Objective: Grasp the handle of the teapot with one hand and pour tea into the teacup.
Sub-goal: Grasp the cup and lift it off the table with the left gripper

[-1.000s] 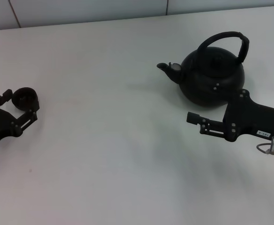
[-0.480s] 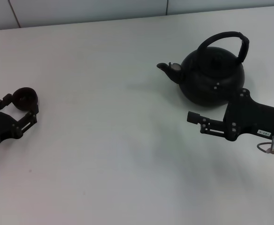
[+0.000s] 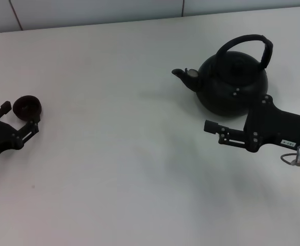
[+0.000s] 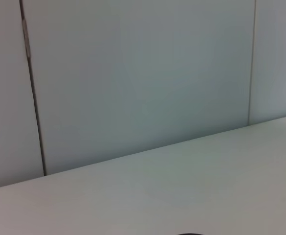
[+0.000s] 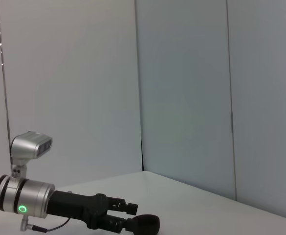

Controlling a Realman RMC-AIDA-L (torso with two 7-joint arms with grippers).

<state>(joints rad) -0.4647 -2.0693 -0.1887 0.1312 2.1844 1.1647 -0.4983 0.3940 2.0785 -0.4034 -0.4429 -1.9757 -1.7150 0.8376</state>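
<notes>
Before you lies a plain white counter (image 3: 114,154), its far edge meeting pale grey wall panels.

Toward the far right corner of the counter stands the large, round, matte-black squat teapot (image 3: 232,84). It sits upright, its short spout pointing toward the counter's left side. The thick black arched handle (image 3: 247,43) rises over its lid, upright and untouched.

Your right pincer (image 3: 211,126) hangs on the near side of the teapot, close to it but not holding it. Its black body overlaps the pot's lower right flank in the head view, so you cannot tell whether the two touch. The fingers point toward the left, and they are spread wide, with an open gap between them and nothing held.

At the left edge of the counter, well apart from the teapot, rests the tiny round black handleless teacup (image 3: 27,106). Your left pincer (image 3: 19,117) is spread wide, one finger on each side of the cup's near part. The cup sits at the mouth of the fingers; whether either finger touches it cannot be told from the head view.

The right wrist view shows the same cup (image 5: 145,223) just beyond the tips of the left pincer (image 5: 129,215), with the arm's silver wrist section (image 5: 23,198) behind, a small green light glowing on it. The left wrist view shows only counter and wall.
</notes>
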